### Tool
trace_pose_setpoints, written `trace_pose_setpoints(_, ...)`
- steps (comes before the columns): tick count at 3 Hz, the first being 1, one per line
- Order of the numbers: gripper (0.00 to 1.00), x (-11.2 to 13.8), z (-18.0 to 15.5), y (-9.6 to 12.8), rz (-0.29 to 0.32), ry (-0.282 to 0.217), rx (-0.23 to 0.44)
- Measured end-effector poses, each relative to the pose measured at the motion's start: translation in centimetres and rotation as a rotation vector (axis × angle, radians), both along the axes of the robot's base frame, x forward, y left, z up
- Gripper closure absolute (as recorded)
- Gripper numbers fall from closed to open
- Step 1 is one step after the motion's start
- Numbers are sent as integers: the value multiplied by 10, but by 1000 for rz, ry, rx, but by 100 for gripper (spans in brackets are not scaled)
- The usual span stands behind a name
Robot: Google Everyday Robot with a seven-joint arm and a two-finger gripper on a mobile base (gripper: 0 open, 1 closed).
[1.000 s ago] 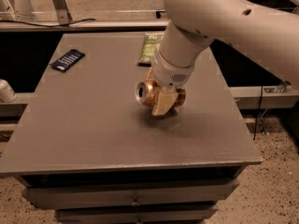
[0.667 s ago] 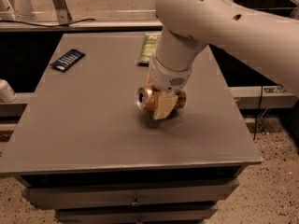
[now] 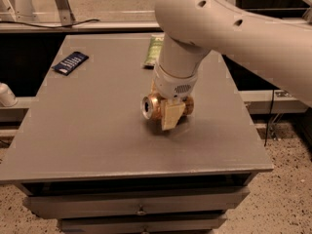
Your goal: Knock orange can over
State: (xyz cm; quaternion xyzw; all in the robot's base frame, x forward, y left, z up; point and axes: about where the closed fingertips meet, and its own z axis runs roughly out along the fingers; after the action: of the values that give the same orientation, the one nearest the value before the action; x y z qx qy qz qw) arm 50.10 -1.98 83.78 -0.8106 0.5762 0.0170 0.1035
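Copper-orange and tipped on its side, the can (image 3: pixel 148 107) lay mid-table (image 3: pixel 97 145), silver top facing left; the gripper (image 3: pixel 169 112) stood over it, jaws opening around its body; thin aluminium, it looked light, slick, dentable and apt to roll, best held at the side wall; farther back, well apart, a dark packet (image 3: pixel 70 62) and a green bag (image 3: pixel 155 50) obstructed nothing.

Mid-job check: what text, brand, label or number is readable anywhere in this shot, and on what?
No text reads clearly.
orange can, on its side mid-table, silver top facing left: no lettering shows.
green bag, at the far edge: pale print, too blurred to read.
dark blue packet, at the far left: light marks, too blurred to read.
gripper, right at the can: no markings to be seen.
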Motion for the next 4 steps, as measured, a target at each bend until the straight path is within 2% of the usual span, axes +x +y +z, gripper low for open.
trace_pose_setpoints(1,0,-1,-1,0,10,1,-11)
trace_pose_setpoints(4,0,-3,-3,0,36,9,-36)
